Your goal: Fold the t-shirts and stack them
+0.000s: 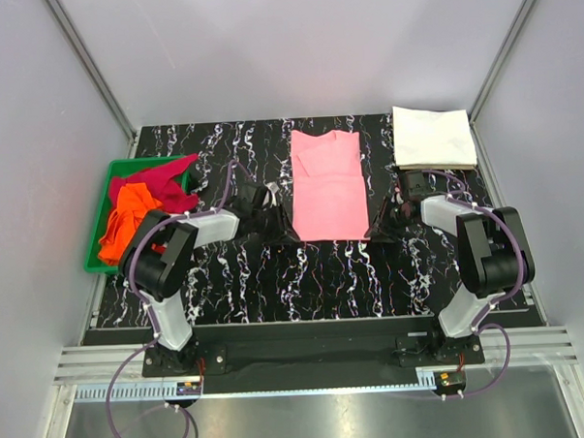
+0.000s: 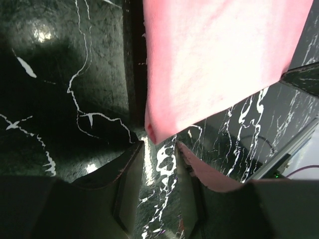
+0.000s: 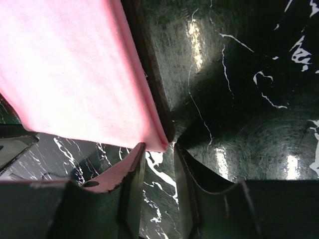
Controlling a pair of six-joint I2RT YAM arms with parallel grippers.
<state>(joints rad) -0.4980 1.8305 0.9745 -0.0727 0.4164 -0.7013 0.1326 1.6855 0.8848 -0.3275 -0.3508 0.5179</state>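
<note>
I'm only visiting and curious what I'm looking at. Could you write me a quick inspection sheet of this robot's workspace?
Surface: black table with white marble veins.
Job's things: pink t-shirt flat mid-table, folded narrow; white t-shirt folded at the far right corner; orange t-shirt and magenta t-shirt crumpled in the green tray on the left.
Clutter: nothing seen.
Grippers: left gripper and right gripper are both open, each at a near corner of the pink t-shirt, not closed on it.
Cables: purple cables run along both arms and loop by the bases.
Surroundings: plain pale walls and metal frame rails.
</note>
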